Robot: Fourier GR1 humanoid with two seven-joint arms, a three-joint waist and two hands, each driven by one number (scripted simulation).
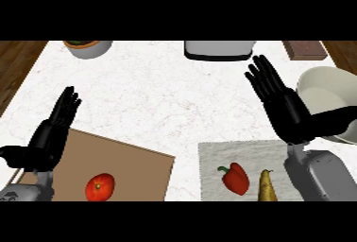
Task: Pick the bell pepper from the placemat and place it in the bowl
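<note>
Bell pepper (235, 178): on white placemat (209, 156), beside a pear (266, 187). Likely light, hollow, slick-skinned (grasp across the body). Bowl (327, 94) right. Right hand (282, 106), left hand (50, 134): fingers straight, empty.

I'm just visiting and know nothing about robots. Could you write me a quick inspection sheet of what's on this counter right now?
Surface: white marbled counter, wood floor at both sides.
Job's things: red bell pepper lies on the pale placemat; cream bowl sits at the right edge, nothing seen inside.
Clutter: tomato on brown cutting board; yellowish pear-like item on the placemat beside the pepper; plant pot, toaster-like appliance and brown block along the far edge.
Hands: left hand open, over the board's left edge; right hand open, above the placemat, holding nothing.
Cables: nothing seen.
Surroundings: nothing seen beyond the floor.
</note>
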